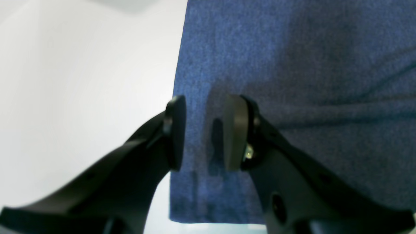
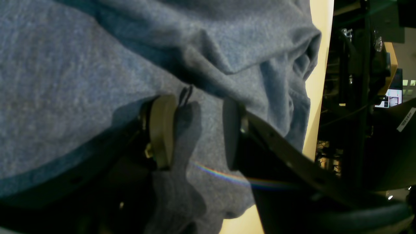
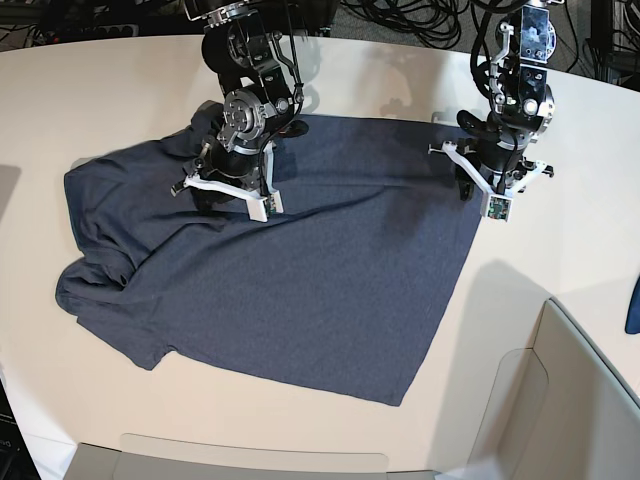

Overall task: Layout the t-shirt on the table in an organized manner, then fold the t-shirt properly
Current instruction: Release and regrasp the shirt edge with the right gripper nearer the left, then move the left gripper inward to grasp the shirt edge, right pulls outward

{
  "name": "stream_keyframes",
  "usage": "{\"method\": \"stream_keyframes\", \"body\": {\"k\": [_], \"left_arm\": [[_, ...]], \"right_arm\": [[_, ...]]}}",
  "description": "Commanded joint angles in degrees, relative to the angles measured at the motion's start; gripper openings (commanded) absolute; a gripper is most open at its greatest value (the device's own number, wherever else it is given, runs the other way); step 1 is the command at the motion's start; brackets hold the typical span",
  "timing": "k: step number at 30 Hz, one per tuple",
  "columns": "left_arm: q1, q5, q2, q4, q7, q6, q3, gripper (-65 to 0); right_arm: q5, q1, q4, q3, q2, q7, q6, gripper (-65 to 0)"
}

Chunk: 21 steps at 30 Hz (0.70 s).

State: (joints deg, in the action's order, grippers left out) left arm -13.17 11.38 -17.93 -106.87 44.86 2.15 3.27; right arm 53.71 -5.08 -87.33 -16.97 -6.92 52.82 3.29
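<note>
The off-white bench (image 3: 120, 90) is carrying the t-shirt (image 3: 300, 270), spread mostly flat; both the left gripper (image 1: 204, 133) and right gripper (image 2: 195, 131) are hovering over it, jaws parted, gripping nothing.

The t-shirt (image 3: 300, 260) lies spread on the table (image 3: 560, 230), bunched toward my right. My right claw (image 3: 228, 190) sits over its far edge, my left claw (image 3: 487, 180) over its far left corner.

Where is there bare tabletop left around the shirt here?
Bare table lies behind the t-shirt between the two arms, along the front edge beneath the hem, and left of the left claw. It is crowded where the right claw meets bunched cloth.
</note>
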Motion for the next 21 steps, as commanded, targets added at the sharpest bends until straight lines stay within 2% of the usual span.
{"method": "stream_keyframes", "body": {"k": [1,6,18,21], "left_arm": [[0.4,0.0,-0.5,-1.0,-1.0,-0.1,-0.3,-45.1],[0.4,0.0,-0.5,-1.0,-1.0,-0.1,-0.3,-45.1],[0.4,0.0,-0.6,-1.5,-1.0,0.0,0.4,-45.3],[0.6,-0.3,-0.7,-3.9,-0.2,0.2,3.7,-50.1]], "right_arm": [[-0.6,0.0,-0.5,1.3,0.1,1.8,-0.3,-41.0],[-0.7,-0.2,-0.5,4.5,1.0,1.8,-0.5,-41.0],[-0.9,-1.2,-0.4,5.1,1.5,1.7,-0.6,-41.0],[-0.9,-1.6,-0.2,5.1,1.3,1.7,-0.6,-41.0]]}}
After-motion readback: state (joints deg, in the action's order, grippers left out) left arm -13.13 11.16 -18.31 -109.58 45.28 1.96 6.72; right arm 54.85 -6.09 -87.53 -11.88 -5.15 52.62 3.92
